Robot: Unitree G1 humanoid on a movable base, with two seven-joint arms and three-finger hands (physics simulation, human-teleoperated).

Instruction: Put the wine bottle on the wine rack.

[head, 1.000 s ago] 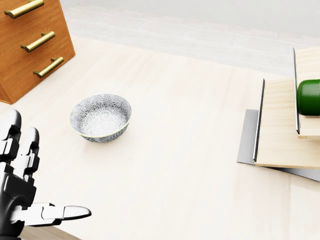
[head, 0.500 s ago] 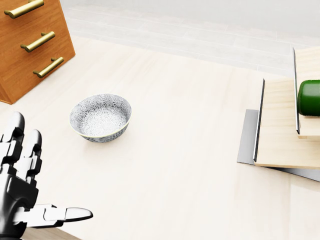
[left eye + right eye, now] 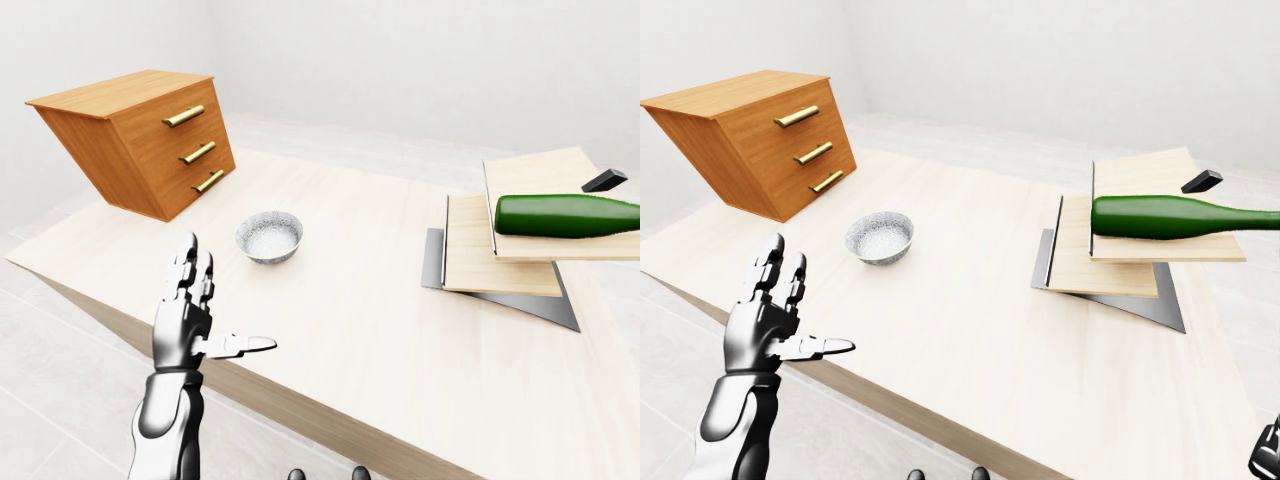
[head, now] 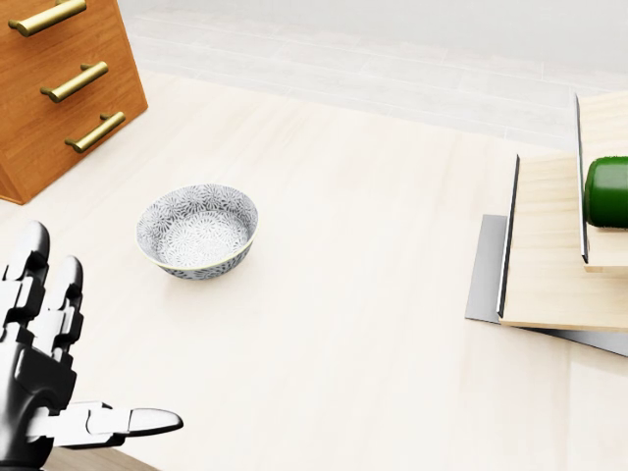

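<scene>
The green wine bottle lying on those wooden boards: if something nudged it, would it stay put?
Probably not. The wine bottle lies on its side on the flat wooden rack, so it looks apt to roll. Its glossy surface suggests a slippery grip, and likely rigid glass, breakable if it falls off.

No readable text, label, brand or number is shown anywhere. The dark green glass wine bottle (image 3: 1170,217) is seen unlabelled.

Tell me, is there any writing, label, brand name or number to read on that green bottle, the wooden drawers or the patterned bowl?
None can be read.
The wine bottle is plain green, with no label showing.
The drawer chest carries only brass handles.
The bowl has a flower-like pattern, no letters.
The wine rack and the table are bare wood.
</scene>
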